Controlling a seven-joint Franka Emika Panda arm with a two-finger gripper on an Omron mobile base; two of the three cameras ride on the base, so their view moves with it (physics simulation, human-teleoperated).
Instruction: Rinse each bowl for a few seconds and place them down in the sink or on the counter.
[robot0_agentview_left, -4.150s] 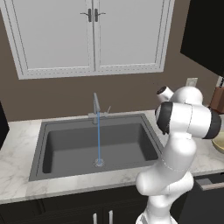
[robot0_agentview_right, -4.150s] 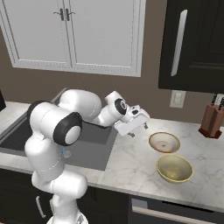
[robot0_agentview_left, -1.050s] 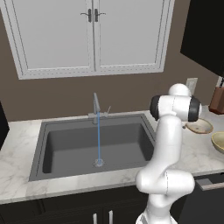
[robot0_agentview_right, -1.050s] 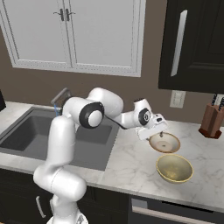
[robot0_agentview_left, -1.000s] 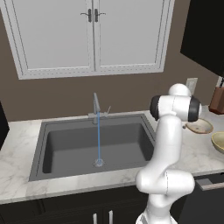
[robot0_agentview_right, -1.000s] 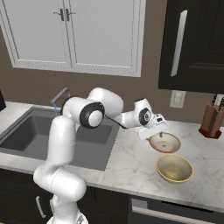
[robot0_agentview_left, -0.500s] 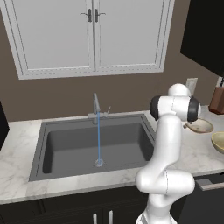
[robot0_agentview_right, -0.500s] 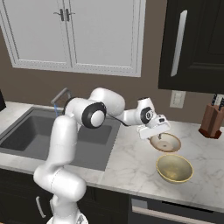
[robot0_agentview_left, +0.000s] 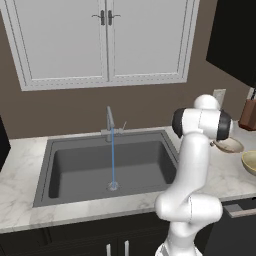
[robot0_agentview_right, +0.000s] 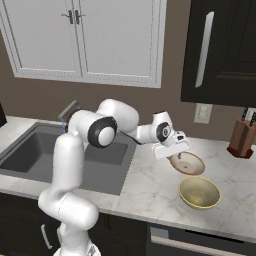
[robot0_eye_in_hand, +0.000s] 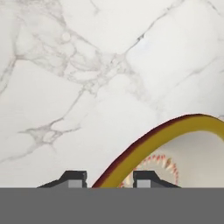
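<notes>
The tan bowl (robot0_agentview_right: 188, 163) sits on the white marble counter (robot0_agentview_right: 150, 187), right of the sink (robot0_agentview_left: 85, 165). In the hand view its yellow-brown rim (robot0_eye_in_hand: 166, 130) curves up from between my two fingertips and fills part of the gap. My gripper (robot0_eye_in_hand: 109, 177) is closed on that rim at the bowl's far-left edge (robot0_agentview_right: 174, 155). In front of the tan bowl rests the cream-yellow bowl (robot0_agentview_right: 200, 192), untouched. Both bowls also show at the right edge of the left base view, tan (robot0_agentview_left: 227, 145) and cream-yellow (robot0_agentview_left: 250, 162).
A thin stream of water (robot0_agentview_left: 113, 160) runs from the faucet (robot0_agentview_left: 109, 120) to the drain. A knife block (robot0_agentview_right: 242, 137) stands at the back right of the counter. White wall cabinets hang above the sink, and my arm spans the counter between sink and bowls.
The fingers have closed in around the tan bowl's rim. The arm has moved over to the tan bowl, and both bowls have stayed where they were.
</notes>
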